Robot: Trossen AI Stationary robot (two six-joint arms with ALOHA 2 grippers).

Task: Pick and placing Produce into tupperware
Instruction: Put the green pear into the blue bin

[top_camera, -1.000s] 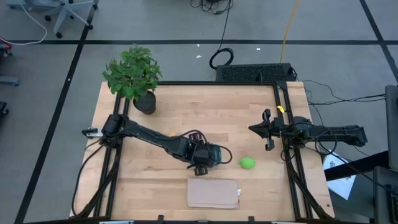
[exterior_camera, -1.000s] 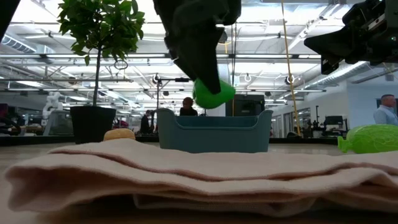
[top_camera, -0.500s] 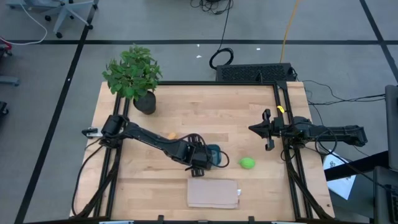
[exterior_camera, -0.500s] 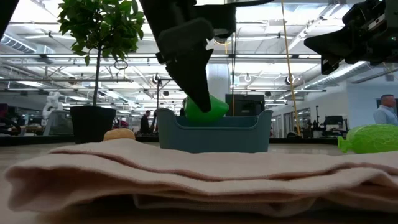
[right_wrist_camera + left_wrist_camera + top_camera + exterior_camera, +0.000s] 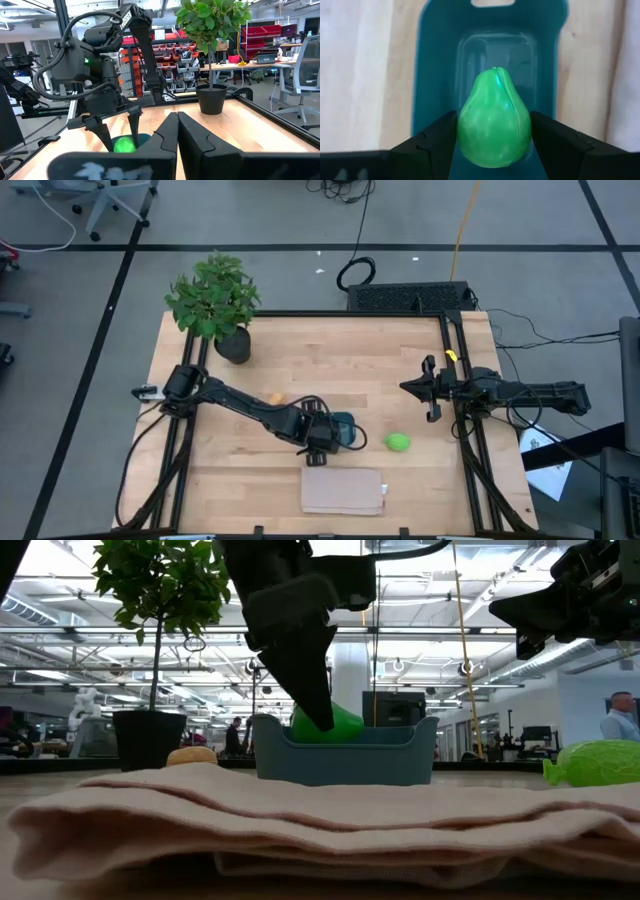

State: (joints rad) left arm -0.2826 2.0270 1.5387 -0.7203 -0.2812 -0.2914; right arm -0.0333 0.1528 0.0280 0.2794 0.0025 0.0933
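My left gripper (image 5: 320, 434) is shut on a bright green pear-shaped piece of produce (image 5: 493, 120) and holds it inside the teal tupperware (image 5: 345, 430), which stands near the table's middle. In the low view the green piece (image 5: 338, 725) shows just above the tupperware's wall (image 5: 345, 755). A second green piece (image 5: 398, 442) lies on the table to the right of the tupperware. An orange-tan piece (image 5: 275, 398) lies to its far left. My right gripper (image 5: 430, 390) is shut and empty, raised at the table's right side. My left gripper pinches the green piece by the two sides of its wide body (image 5: 465, 131) between its two fingers (image 5: 437, 137). The fingers come from above, pointing down into the tupperware. The piece's lower part is behind the tupperware's wall (image 5: 300, 752); whether it rests on the floor I cannot tell.
A flat beige folded cloth (image 5: 343, 491) lies near the table's front edge, just in front of the tupperware. A leafy potted plant (image 5: 215, 302) stands at the far left corner. Bare wood lies between the tupperware and my right arm.
My left gripper has gone down with the green piece, from above the tupperware's rim to inside its walls, staying shut on it. The tupperware has stayed in place.
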